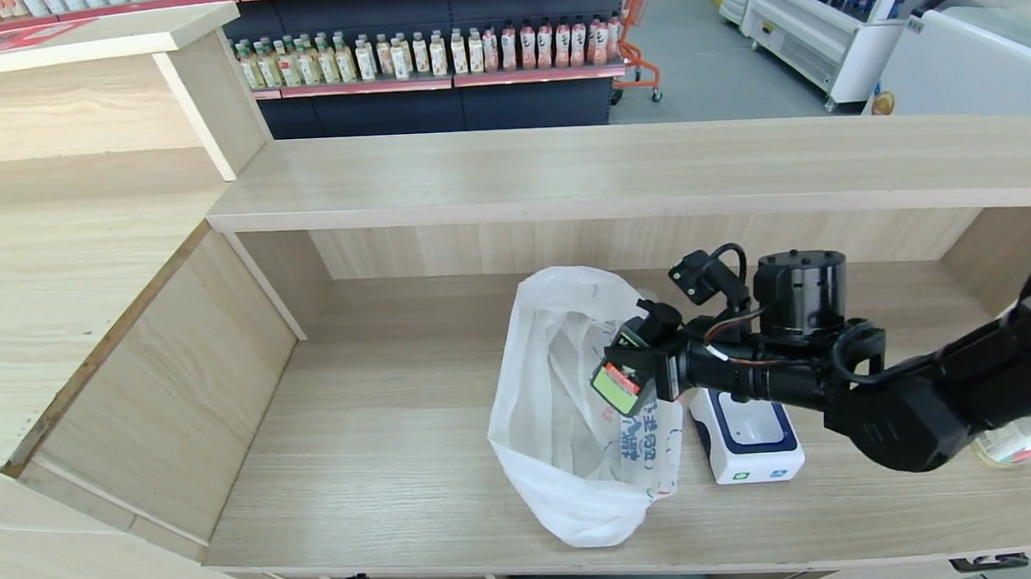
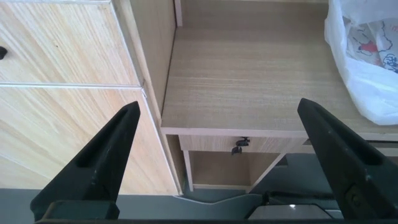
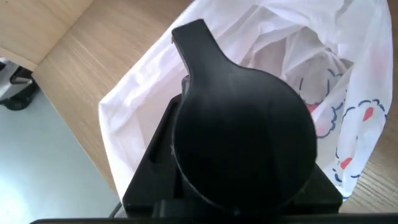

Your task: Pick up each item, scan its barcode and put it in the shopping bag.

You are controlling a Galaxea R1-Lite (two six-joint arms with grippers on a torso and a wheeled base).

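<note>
Currently your right gripper is clamped on a small bottle, held just above the open mouth of the white shopping bag standing on the counter. Bottle: green label face with a red strip, tilted toward the near-left; you cannot resolve its long axis. Scanner sits just beside the bag. Your left gripper: fingers spread wide.
</note>
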